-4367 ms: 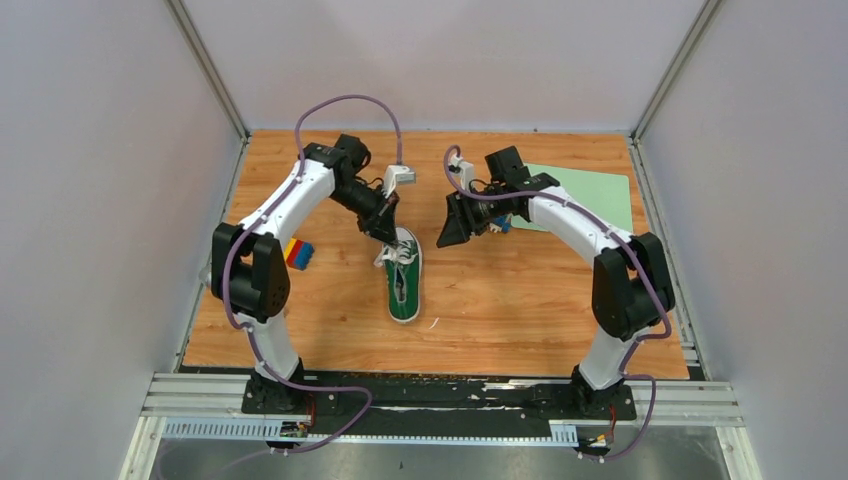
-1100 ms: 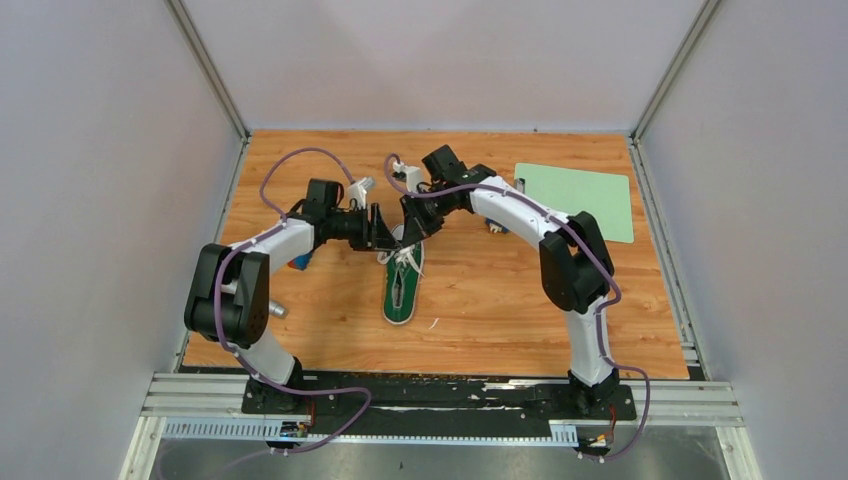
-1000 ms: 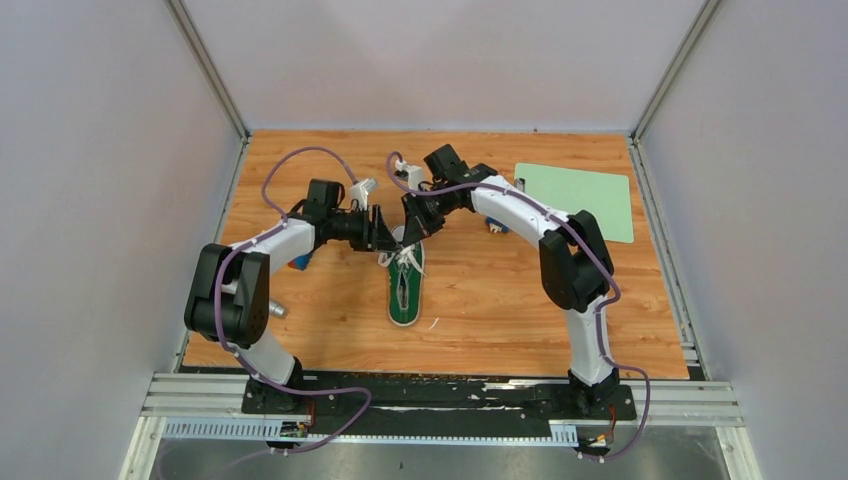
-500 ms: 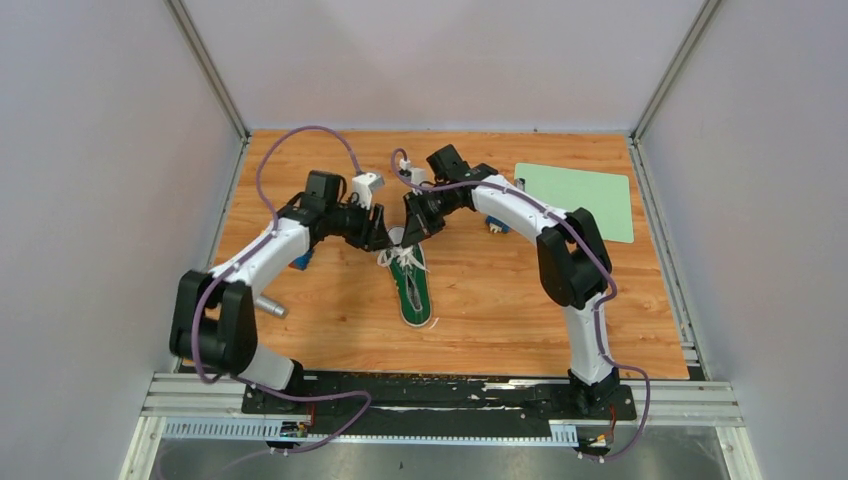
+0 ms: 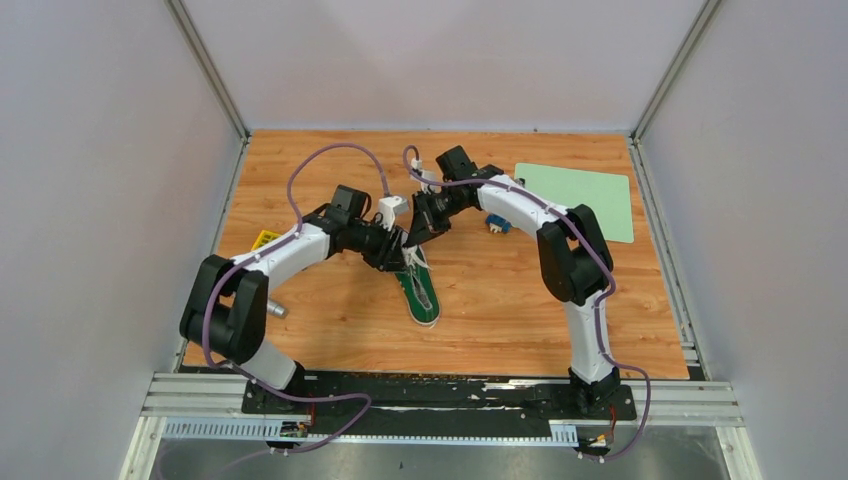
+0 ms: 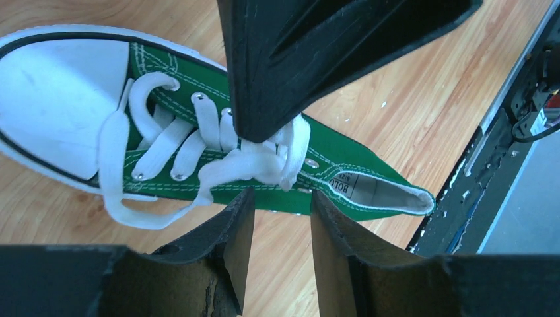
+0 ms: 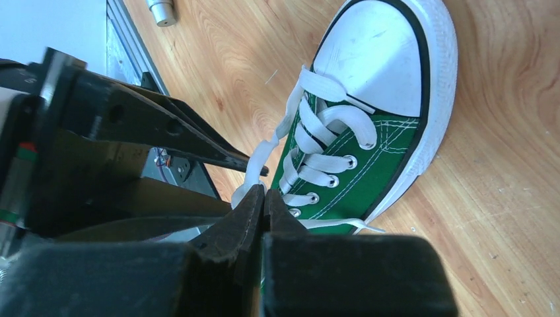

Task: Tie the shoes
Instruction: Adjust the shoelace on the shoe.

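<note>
While the right end effector [image 7: 263,195] pinched a white lace [image 7: 264,157] of the sneaker [image 7: 370,152], the left end effector [image 6: 282,198] hovered, jaws apart

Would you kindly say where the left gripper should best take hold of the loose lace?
Probably the stretch held up above the shoe, close to the right gripper's fingertips, from above, jaws across its flat width; nearer the eyelets the right gripper pinches the lace.
</note>
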### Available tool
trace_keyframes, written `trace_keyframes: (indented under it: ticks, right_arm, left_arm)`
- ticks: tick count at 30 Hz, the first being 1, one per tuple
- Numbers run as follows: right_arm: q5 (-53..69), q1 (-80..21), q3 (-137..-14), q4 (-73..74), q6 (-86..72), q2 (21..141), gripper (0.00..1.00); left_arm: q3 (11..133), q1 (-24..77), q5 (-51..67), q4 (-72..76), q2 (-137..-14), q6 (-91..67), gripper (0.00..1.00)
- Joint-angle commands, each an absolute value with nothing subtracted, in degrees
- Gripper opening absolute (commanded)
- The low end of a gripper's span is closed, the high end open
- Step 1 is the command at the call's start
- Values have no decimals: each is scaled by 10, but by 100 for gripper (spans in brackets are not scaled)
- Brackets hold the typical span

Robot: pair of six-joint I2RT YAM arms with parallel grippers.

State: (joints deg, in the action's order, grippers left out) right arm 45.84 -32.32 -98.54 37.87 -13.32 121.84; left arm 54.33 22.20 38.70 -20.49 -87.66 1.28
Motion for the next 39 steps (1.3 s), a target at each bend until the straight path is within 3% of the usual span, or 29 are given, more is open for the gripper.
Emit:
trace_keyframes:
  ticks: [1,6,9,10,13,15,24,37,39]
  right_arm:
    - [483,-318,-981,346,-156,1210,1]
    - [482,-315,-976,344,-159,1208,2]
    - [482,-314,-977,344,-158,1210,6]
    - [482,-313,-978,343,-154,1210,14]
    - [490,-300,-974,343,-118,1199,52]
    - [495,-282,-962,343,-91,1190,58]
    - [589,-271,-887,381,159,1155,60]
    - [596,-320,-914,382,185,1217,51]
    - [596,-322,-914,382,182,1221,44]
  left_arm:
    - [583,239,379,-177,-894,4,45]
    - [600,239,397,-156,-926,-16,46]
    - [600,239,408,-145,-937,-28,38]
    - [600,239,411,-144,-938,-29,34]
    - [597,239,409,-150,-937,-24,18]
    - [595,239,407,-158,-931,-21,14]
    - [560,228,421,-148,-909,-45,13]
    - [554,194,464,-134,-918,-75,13]
    - [551,193,470,-131,-918,-76,13]
